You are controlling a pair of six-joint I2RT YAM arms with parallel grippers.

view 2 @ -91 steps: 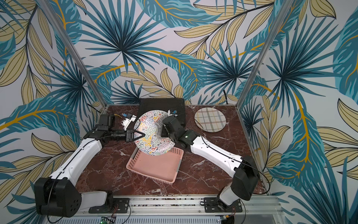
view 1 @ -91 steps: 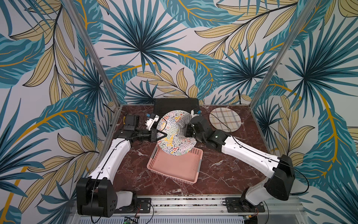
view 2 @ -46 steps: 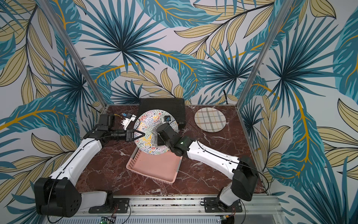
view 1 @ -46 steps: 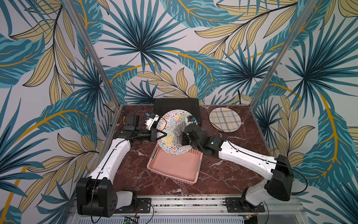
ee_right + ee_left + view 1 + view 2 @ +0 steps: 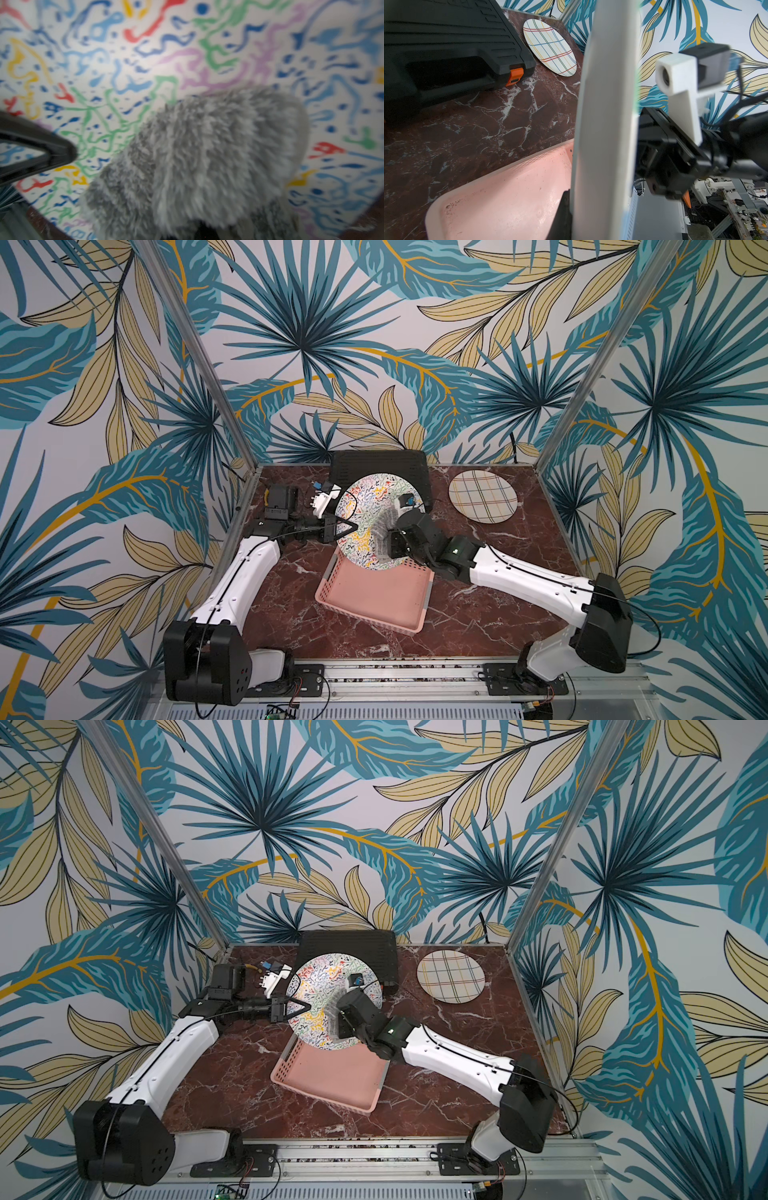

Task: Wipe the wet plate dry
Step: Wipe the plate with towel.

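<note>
1. Pink basket (image 5: 374, 599): shallow and empty. It lies on the marble table (image 5: 291, 593) below both sets of jaws and on their near side.
2. Right gripper (image 5: 390, 540): the jaws are closed tight on a grey fluffy cloth (image 5: 207, 155). The fingertips are hidden behind the pile.
3. Grey fluffy cloth: it bunches out ahead of the right jaws and presses flat on the plate's patterned face. It is blurred in both top views.
4. Squiggle-patterned plate (image 5: 365, 506): the task's thing. It stands on edge between the two grippers with its lower rim over the basket's far wall. The left wrist view shows its pale rim (image 5: 604, 104) edge-on.
5. Left gripper (image 5: 354, 526): the jaws are pinched nearly together on the plate's rim. One dark finger (image 5: 60, 152) lies on the patterned face, just beside the cloth.
6. Black case (image 5: 378, 464): it lies closed on the table beyond both jaws, behind the plate.
7. Plaid plate (image 5: 484, 497): it lies flat on the table beyond the right jaws and to their outer side, well apart from them.
</note>
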